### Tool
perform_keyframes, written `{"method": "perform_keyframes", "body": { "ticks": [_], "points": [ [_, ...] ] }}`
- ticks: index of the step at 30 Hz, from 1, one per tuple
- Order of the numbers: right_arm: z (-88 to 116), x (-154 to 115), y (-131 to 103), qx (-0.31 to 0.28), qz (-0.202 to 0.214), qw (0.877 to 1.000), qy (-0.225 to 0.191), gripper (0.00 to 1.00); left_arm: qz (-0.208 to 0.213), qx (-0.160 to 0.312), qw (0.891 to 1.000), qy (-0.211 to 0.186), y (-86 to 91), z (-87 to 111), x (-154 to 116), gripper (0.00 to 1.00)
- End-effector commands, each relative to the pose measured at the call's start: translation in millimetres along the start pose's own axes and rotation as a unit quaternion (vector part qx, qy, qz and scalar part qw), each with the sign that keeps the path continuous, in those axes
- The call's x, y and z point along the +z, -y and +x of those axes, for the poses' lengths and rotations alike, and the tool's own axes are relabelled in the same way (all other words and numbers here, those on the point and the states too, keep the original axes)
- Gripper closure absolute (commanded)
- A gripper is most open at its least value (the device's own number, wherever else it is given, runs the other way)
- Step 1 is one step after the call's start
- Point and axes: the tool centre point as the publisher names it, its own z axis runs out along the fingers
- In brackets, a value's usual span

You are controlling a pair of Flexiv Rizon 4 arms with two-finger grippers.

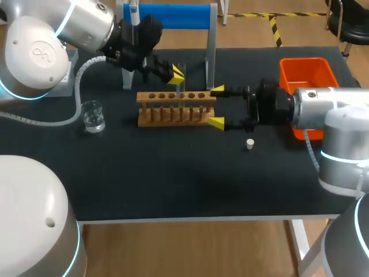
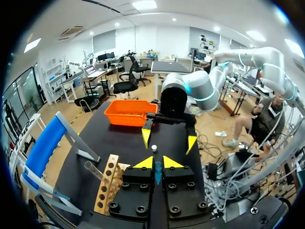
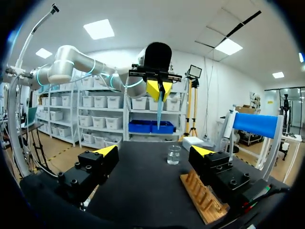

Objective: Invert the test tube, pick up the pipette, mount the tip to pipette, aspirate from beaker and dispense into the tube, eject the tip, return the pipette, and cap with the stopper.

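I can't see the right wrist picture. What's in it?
The left end effector hangs ahead over the black table, pinching a thin blue tip that points down. The right end effector, close up, is open; a glass beaker stands ahead of it and a wooden rack lies beside one finger.

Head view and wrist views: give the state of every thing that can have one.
Left pincer: shut on the blue tip.
Blue tip: held point down.
Right pincer: open, holding nothing.
Test tube: upright in the rack, uncapped.
Beaker: upright, some clear liquid in it.
Stopper: loose on the table.
Pipette: on the blue stand.
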Motion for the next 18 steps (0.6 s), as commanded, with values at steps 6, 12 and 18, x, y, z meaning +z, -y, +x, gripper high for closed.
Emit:
{"method": "perform_keyframes", "body": {
  "ticks": [6, 12, 18],
  "points": [
    [1, 20, -12, 0.004, 0.002, 1.0, -0.024, 0.0, -0.002, 0.0, 1.0, 0.0, 0.6, 0.6, -1, 1.0],
    [2, 36, -19, 0.003, 0.007, 0.999, -0.041, 0.0, -0.002, 0.0, 1.0, 0.0, 0.6, 0.6, -1, 1.0],
    [-1, 49, -26, 0.007, 0.007, 0.998, -0.055, 0.09, -0.002, 0.0, 1.0, 0.0, 0.6, 0.6, -1, 1.0]
  ]
}}
